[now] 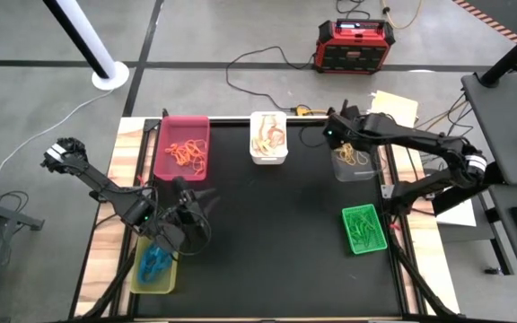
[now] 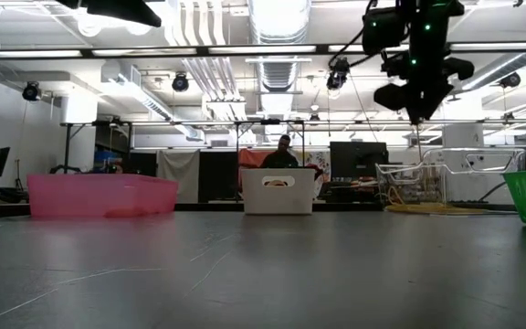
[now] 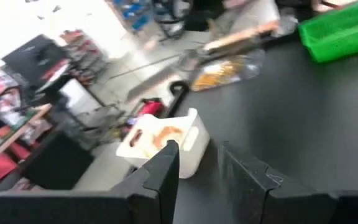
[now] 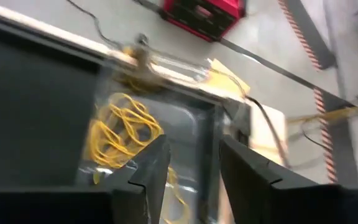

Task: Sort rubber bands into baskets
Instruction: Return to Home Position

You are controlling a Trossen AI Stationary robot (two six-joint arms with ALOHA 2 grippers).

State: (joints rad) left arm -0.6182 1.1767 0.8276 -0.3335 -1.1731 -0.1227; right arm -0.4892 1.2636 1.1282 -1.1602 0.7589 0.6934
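Observation:
Five baskets stand on the black table. The pink basket (image 1: 182, 148) holds orange rubber bands. Tan and red ones lie in the white basket (image 1: 268, 136), yellow ones in the clear basket (image 1: 353, 163), green ones in the green basket (image 1: 363, 229) and blue ones in the yellow-green basket (image 1: 155, 266). My right gripper (image 4: 194, 163) hangs open above the clear basket's yellow bands (image 4: 120, 134), high over the table (image 2: 418, 111). My left gripper (image 3: 197, 171) is open and empty, raised over the table's near left (image 1: 203, 196), beside the yellow-green basket.
A red-and-black power box (image 1: 355, 45) and cables lie on the floor beyond the far edge. Papers (image 1: 395, 106) sit off the table's far right corner. A person (image 2: 284, 153) shows in the room behind the white basket. The black mat's middle (image 1: 276, 233) is bare.

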